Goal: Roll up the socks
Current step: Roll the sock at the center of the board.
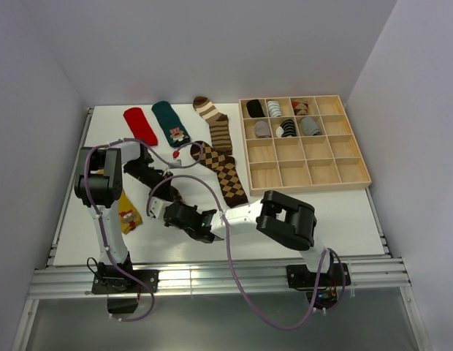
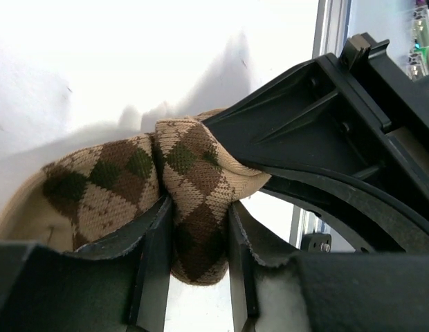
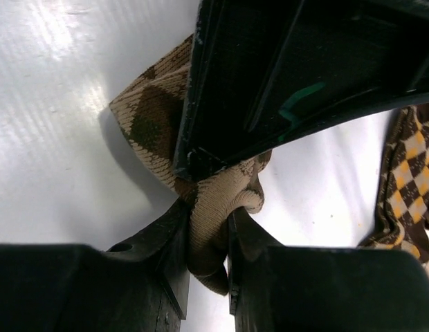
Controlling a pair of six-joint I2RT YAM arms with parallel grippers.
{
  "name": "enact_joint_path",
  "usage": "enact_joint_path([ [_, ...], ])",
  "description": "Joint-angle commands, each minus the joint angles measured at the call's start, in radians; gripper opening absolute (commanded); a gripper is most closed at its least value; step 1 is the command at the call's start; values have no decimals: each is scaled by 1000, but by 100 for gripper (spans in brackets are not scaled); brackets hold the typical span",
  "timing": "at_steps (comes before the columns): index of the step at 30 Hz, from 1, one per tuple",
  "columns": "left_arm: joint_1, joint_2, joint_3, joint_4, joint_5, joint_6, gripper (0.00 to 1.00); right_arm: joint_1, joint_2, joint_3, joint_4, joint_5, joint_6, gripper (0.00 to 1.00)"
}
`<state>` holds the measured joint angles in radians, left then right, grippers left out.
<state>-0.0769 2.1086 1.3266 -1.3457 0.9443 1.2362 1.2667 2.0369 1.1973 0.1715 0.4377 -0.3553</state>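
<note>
A brown argyle sock is bunched up and held between both grippers, just above the table at the front left. My left gripper is shut on a fold of its diamond-patterned part. My right gripper is shut on its tan ribbed end. In the top view the left gripper and right gripper meet nose to nose, hiding most of that sock. A second argyle sock lies flat beside them. A mustard sock, a red sock, a teal sock and a striped sock lie on the table.
A wooden compartment box stands at the back right, with several rolled socks in its upper cells. The second argyle sock shows at the right edge of the right wrist view. The table's near edge rail runs well in front of the grippers.
</note>
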Motion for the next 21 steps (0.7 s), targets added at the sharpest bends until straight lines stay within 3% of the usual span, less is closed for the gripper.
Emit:
enact_joint_path([
  [1, -4, -94, 77, -21, 65, -53, 37, 7, -38, -31, -53, -11, 38, 0],
  [5, 5, -117, 106, 6, 54, -104, 38, 6, -70, -71, -79, 12, 67, 0],
  [18, 39, -125, 79, -10, 1, -67, 39, 7, -90, -116, -130, 41, 113, 0],
  [21, 51, -151, 59, 69, -18, -135, 38, 7, -87, -114, -133, 42, 115, 0],
])
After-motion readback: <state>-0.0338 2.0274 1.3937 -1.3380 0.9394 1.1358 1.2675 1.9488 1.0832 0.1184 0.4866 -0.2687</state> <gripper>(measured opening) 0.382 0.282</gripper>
